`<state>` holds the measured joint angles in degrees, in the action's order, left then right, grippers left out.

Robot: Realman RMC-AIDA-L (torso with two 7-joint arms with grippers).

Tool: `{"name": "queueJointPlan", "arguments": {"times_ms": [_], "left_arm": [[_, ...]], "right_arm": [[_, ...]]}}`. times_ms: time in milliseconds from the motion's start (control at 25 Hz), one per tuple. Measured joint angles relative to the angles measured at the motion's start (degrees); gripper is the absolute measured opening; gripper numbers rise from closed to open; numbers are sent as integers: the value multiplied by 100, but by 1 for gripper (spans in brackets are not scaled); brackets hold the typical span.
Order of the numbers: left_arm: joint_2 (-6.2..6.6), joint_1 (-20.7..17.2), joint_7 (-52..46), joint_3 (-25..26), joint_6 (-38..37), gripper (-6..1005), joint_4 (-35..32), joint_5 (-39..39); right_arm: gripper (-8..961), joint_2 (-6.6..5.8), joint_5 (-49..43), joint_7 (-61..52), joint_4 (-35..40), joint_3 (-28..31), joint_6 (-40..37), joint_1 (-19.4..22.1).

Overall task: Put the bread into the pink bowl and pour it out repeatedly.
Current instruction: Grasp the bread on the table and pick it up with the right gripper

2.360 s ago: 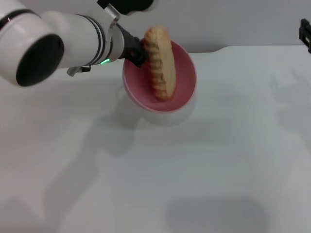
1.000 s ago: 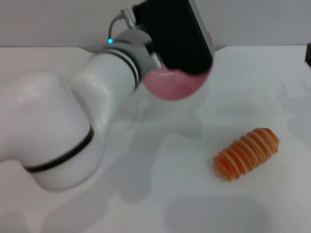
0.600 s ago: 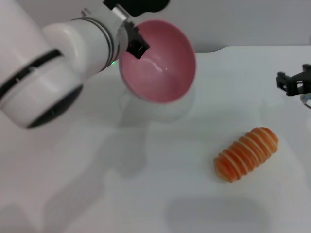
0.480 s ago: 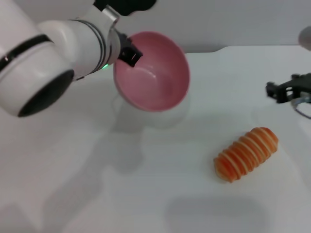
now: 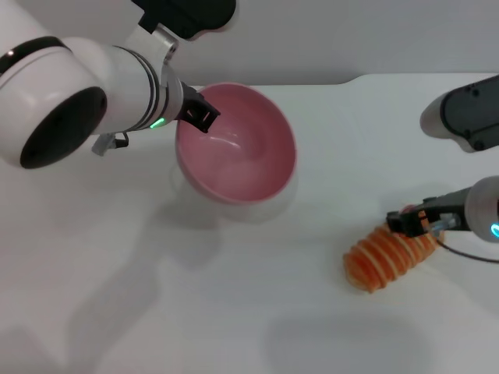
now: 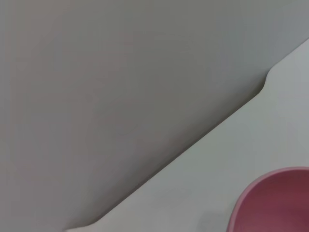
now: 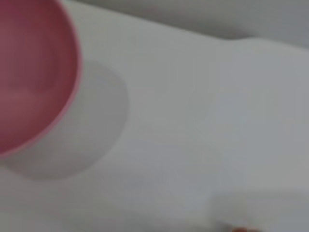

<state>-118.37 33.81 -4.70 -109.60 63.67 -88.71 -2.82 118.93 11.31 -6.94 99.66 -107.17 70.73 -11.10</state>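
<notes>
The pink bowl (image 5: 238, 148) is empty and hangs tilted just above the table at the middle left. My left gripper (image 5: 199, 115) is shut on its far-left rim. The bread (image 5: 382, 261), orange with cream ridges, lies on the table at the right, clear of the bowl. My right gripper (image 5: 412, 222) has come down onto the bread's far right end. The left wrist view catches only a piece of the pink bowl (image 6: 277, 203). In the right wrist view the pink bowl (image 7: 29, 72) fills one side and a sliver of the bread (image 7: 240, 229) shows at the edge.
The white table (image 5: 257, 312) runs under everything, with a grey wall (image 5: 351, 39) behind its far edge. The bowl's shadow (image 7: 87, 130) falls on the table beside it. My left arm (image 5: 70, 86) reaches across the upper left.
The bowl tipped over and the bread fell onto the table at the right. The bowl has since turned back and shifted a little. My right arm came in from the right onto the bread.
</notes>
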Motion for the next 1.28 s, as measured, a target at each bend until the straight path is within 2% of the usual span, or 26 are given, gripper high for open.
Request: {"name": "queueJointPlan", "arguments": {"times_ms": [280, 760, 920, 1080, 1280], "left_arm": [[-4, 159, 274, 193, -173, 40, 341, -222], [6, 190, 481, 323, -259, 40, 556, -315], [9, 202, 495, 370, -296, 40, 610, -366], [19, 202, 572, 437, -301, 40, 640, -401], [18, 196, 585, 454, -330, 40, 648, -420]], "right_arm": [[560, 10, -1, -107, 74, -43, 30, 75], [567, -14, -322, -277, 319, -4, 84, 25], [590, -8, -479, -272, 358, -55, 178, -124], [642, -2, -505, -389, 60, -19, 355, -368], [717, 6, -485, -561, -241, -55, 373, -384]]}}
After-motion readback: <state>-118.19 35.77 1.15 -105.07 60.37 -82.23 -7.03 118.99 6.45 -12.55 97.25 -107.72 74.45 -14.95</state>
